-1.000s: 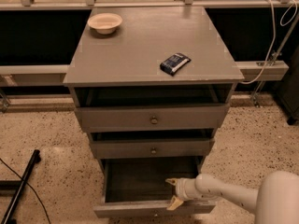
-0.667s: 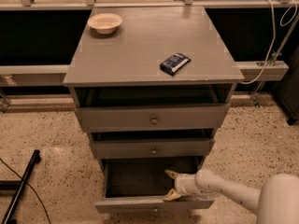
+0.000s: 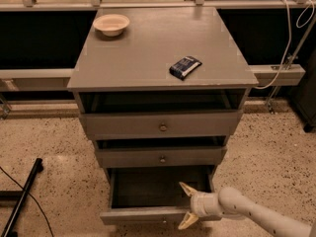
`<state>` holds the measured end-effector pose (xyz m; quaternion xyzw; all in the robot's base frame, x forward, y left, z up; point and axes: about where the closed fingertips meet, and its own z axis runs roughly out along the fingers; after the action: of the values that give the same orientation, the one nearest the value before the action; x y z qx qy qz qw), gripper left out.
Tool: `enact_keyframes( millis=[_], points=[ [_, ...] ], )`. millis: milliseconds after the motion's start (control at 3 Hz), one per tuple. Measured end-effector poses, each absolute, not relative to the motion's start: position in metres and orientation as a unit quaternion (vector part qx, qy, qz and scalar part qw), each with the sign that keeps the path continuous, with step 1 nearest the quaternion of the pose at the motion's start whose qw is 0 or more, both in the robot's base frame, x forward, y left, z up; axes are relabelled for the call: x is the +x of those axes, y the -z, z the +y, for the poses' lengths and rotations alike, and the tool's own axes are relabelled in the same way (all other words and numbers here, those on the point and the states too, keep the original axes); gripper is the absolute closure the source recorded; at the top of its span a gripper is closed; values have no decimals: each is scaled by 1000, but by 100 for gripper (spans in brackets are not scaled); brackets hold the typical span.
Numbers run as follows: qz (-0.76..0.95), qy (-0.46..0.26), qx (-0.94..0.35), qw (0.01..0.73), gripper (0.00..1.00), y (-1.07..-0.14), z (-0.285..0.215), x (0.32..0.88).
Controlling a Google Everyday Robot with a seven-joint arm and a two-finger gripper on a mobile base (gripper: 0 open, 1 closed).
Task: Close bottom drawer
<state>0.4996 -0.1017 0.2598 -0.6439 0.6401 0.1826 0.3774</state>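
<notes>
The bottom drawer (image 3: 148, 214) of the grey cabinet stands pulled far out, its dark inside showing. Its flat front runs along the lower edge of the view. My gripper (image 3: 187, 206) comes in from the lower right on a white arm (image 3: 256, 217). Its two pale fingers are spread open, one fingertip (image 3: 185, 187) over the drawer's inside and the other at the drawer front's lower edge near its right end. The gripper holds nothing. The drawer's knob is visible.
The middle drawer (image 3: 162, 156) and top drawer (image 3: 162, 125) above are pulled out slightly. On the cabinet top lie a small bowl (image 3: 111, 23) and a dark blue packet (image 3: 185, 66). A black pole (image 3: 22, 196) lies on the speckled floor at the left.
My gripper has risen a little near the drawer front's right end. The drawer stays pulled out about as far as before.
</notes>
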Motion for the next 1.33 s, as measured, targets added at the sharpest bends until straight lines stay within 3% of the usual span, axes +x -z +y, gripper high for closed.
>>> enact_keyframes(
  millis=[667, 1333],
  points=[
    [647, -232, -649, 325, 49, -256, -98, 451],
    [654, -240, -636, 331, 96, -224, -100, 453]
  ],
)
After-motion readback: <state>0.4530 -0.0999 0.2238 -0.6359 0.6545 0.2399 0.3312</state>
